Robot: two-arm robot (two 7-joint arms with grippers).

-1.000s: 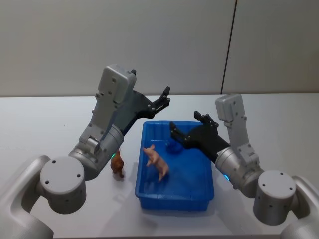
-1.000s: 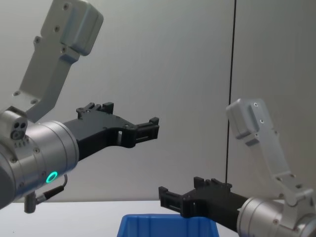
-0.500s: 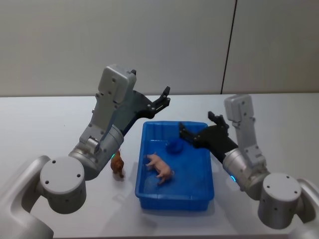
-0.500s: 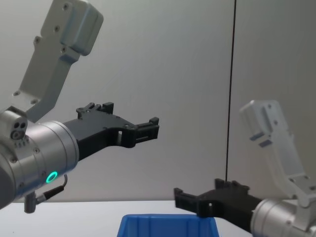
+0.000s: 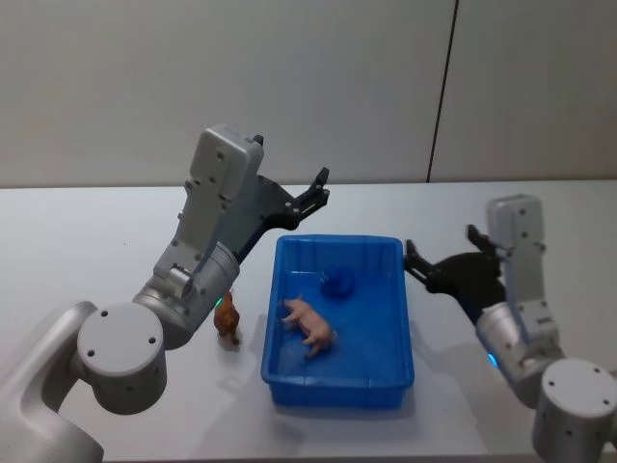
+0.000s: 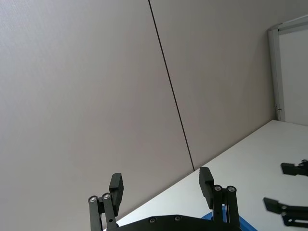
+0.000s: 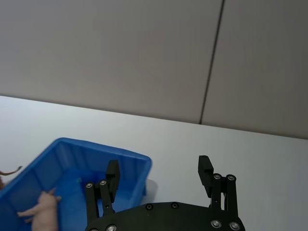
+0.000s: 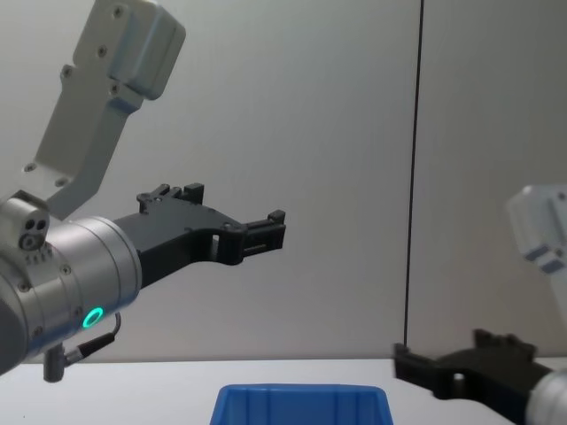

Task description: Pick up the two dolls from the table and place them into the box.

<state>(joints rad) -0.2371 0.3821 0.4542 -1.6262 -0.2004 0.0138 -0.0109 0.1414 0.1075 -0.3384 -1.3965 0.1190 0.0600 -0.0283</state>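
1. The brown doll point(image 5: 228, 320) is the one left to move. It stands upright on the table point(image 5: 77, 241), just beside the box's left wall, and my left forearm partly hides it in the head view.
2. I judge it to be a small moulded animal: light, fairly stiff and smooth-skinned, with thin legs. It would tip over at a nudge. The body is the place to take it, pads across the flanks from above. The legs and head are too narrow and would likely slip out.
3. The pink doll point(image 5: 308, 326), a pig, already lies on its side on the floor of the box point(image 5: 337, 394). So I count the task as half done. A small round blue thing point(image 5: 337, 283) sits farther back in the box; I cannot tell what it is.
4. My left gripper point(image 5: 321, 186) hangs high above the box's far left corner, well above the brown doll. Its fingers are spread wide and hold nothing.
5. My right gripper point(image 7: 158, 166) is over bare table just past the box's far right corner. Its fingers are also wide apart and empty.
6. The brown doll is on my left side, so my left arm seems the natural one to fetch it. It would have to drop low and pull back toward my body. The box wall close by leaves little room for the inner finger.
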